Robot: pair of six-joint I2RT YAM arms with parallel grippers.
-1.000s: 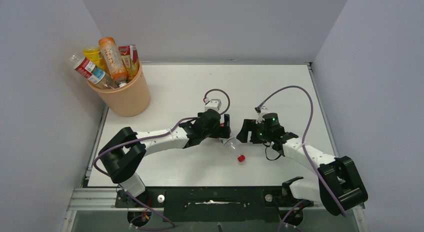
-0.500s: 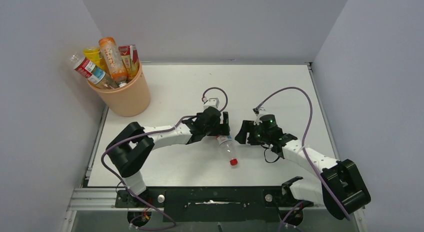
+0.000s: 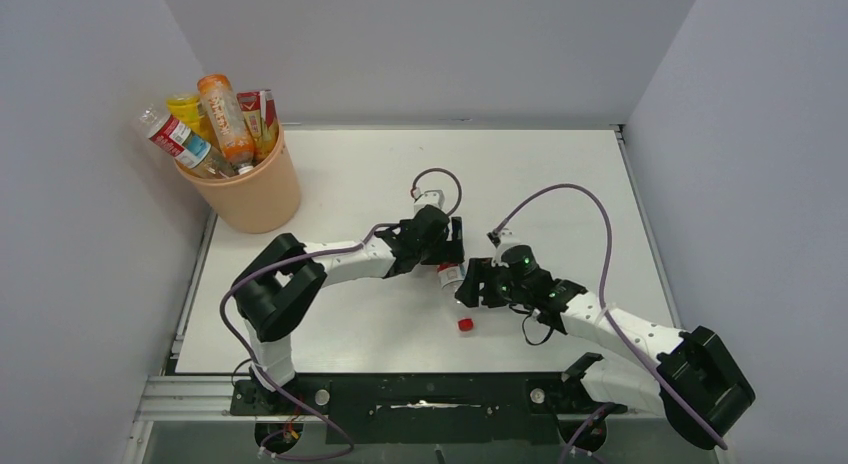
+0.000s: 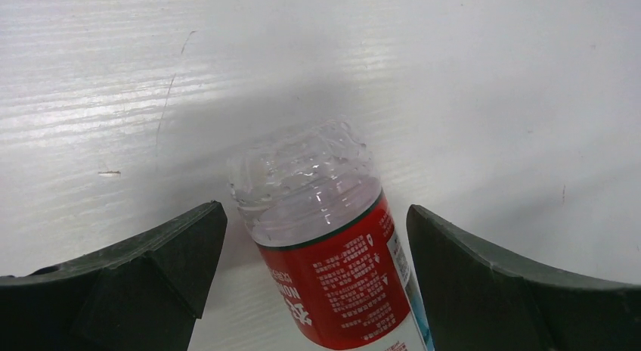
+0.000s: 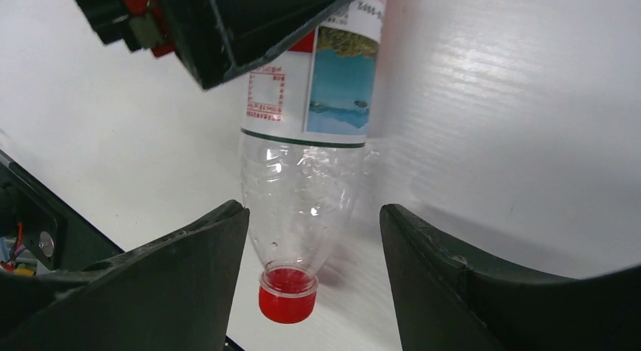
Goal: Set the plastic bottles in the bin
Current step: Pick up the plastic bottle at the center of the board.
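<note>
One clear plastic bottle with a red label and red cap [image 5: 302, 177] lies on the white tabletop [image 3: 560, 184], near its middle. The left gripper [image 4: 314, 215] straddles its base, fingers wide apart. The right gripper [image 5: 310, 215] brackets the neck, fingers apart, not clamped. Pickup step, I'd say: one clamps, the other clears off, then over to the round peach-orange plastic bin [image 3: 260, 204] at the far left corner. From above, the arms hide most of the bottle, and room left in the bin is unclear.

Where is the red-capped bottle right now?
The bottle lies flat, central on the table, in the top view, base inside the left gripper, capped neck inside the right gripper.
</note>
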